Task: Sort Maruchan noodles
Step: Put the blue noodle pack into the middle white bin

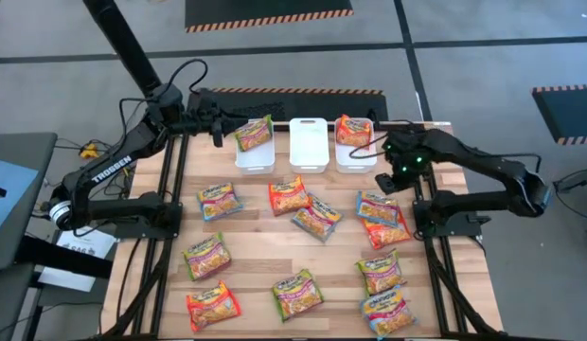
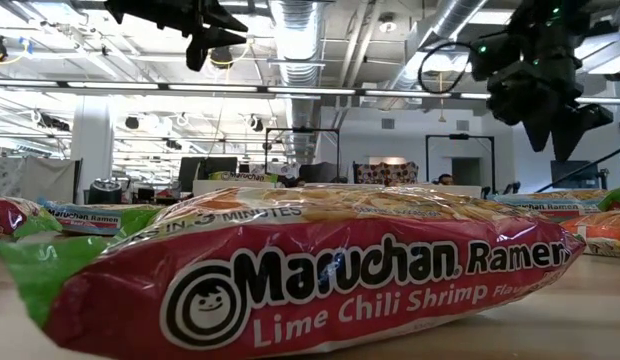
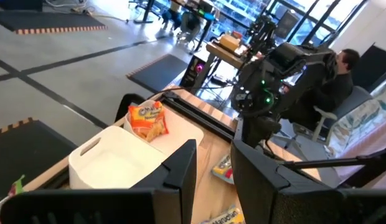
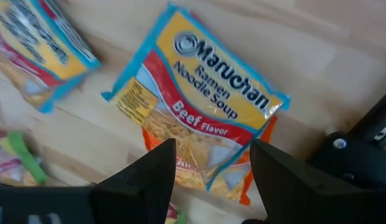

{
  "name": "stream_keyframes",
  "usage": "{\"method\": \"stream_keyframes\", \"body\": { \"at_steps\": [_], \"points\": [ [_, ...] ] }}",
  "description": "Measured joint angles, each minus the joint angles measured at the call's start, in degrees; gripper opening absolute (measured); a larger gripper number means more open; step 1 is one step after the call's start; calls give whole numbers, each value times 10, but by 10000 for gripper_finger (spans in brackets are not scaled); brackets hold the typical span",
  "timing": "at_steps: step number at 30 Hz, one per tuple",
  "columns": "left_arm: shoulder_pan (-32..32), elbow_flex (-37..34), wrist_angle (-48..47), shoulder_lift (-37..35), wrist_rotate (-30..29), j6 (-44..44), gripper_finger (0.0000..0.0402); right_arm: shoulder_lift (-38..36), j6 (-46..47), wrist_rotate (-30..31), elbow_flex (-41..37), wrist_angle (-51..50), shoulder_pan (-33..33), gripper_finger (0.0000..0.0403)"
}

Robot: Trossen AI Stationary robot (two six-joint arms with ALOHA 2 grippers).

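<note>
Wooden slats of the table (image 1: 265,256) are filling my overhead feed, with grey floor and hazard-striped mats lying around it. Three white bins are sitting in a row along the far edge: the left bin (image 1: 255,156) is holding a green-edged packet (image 1: 254,133), the middle bin (image 1: 309,144) is showing only its white inside, and the right bin (image 1: 355,156) is holding an orange packet (image 1: 353,130).

I am watching the right gripper (image 4: 213,163) hovering over the right part of the table, just in front of the right bin, with its fingers (image 4: 157,168) spread wide and gripping nothing. Its wrist camera is looking down on a blue-edged Beef Flavor packet (image 4: 196,112), which is lying partly over an orange-edged packet (image 4: 261,152). Another blue-edged packet (image 4: 40,46) is lying nearby.

I am seeing the left gripper (image 3: 213,171) hanging near the left bin at the far edge, its fingers parted by a narrow gap with nothing between them.

Remaining Maruchan noodles (image 1: 317,216) are lying scattered flat across the boards, well apart from the bins. At table height, a Lime Chili Shrimp packet (image 2: 320,275) is crowding my low feed, and a person (image 3: 339,74) is sitting in the room beyond.
</note>
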Motion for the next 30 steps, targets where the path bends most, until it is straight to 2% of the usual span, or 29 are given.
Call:
{"method": "stream_keyframes", "body": {
  "at_steps": [7, 30],
  "points": [
    [0, 0, -4, 0, -2, 8, 84, 56, 4, 1, 0, 24, 50, 229],
    [0, 0, -5, 0, -3, 7, 84, 243, -1, 0, 2, 57, 142, 229]
  ]
}}
